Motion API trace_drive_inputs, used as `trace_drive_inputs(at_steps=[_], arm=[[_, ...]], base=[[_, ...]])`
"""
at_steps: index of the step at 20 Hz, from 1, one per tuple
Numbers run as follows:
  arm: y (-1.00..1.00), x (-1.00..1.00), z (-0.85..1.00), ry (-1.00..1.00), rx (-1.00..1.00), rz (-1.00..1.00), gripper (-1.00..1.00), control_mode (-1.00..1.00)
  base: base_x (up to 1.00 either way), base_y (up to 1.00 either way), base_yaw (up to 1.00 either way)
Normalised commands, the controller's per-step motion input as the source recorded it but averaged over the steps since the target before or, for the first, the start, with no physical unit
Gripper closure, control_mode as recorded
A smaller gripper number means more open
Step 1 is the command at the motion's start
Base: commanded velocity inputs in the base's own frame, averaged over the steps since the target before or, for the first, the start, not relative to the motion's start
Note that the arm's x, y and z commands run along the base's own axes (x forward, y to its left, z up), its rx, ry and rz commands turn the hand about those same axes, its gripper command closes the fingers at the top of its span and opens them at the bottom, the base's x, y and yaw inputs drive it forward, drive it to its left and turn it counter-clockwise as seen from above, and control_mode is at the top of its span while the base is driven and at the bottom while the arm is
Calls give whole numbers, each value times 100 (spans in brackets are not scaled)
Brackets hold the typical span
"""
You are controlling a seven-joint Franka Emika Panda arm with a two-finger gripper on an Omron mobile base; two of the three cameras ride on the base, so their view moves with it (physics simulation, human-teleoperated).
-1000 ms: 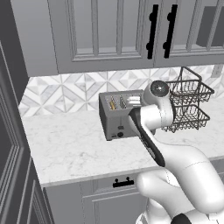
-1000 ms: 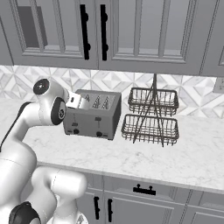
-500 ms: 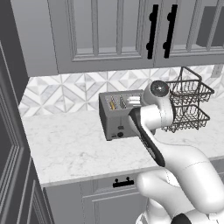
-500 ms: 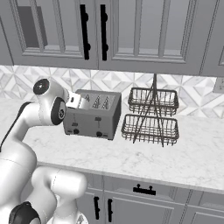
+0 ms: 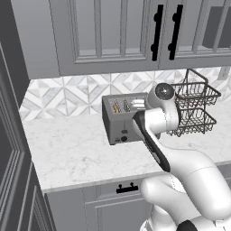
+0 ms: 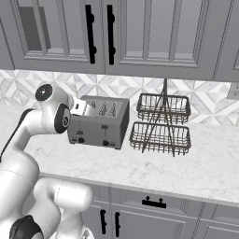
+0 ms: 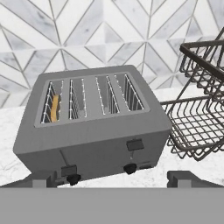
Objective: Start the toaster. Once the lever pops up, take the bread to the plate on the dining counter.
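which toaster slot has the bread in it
The leftmost slot as the hand view shows it: the bread stands in that end slot of the toaster, above the lower lever. The other three look empty.

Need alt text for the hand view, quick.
A grey four-slot toaster on a marble counter, seen from above its front, with a golden slice of bread sunk in the leftmost slot. A dark wire basket rack stands to its right, against chevron-patterned wall tiles.

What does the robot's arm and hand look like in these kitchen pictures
The arm is glossy white, built of rounded tube-like segments, with dark grey round caps at the joints and a black strip along one link. The hand's two small fingertips are dark grey and blocky. No cables show.
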Motion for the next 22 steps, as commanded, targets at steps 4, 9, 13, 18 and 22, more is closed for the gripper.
trace_drive_inputs(at_steps=[4,9,13,18,22], arm=[[0,0,0,0,0,0,-100,-100],[0,0,0,0,0,0,-100,-100],[0,0,0,0,0,0,-100,-100],[0,0,0,0,0,0,-100,-100],[0,0,0,0,0,0,-100,-100]], base=[[0,0,0],[0,0,0],[0,0,0],[0,0,0],[0,0,0]])
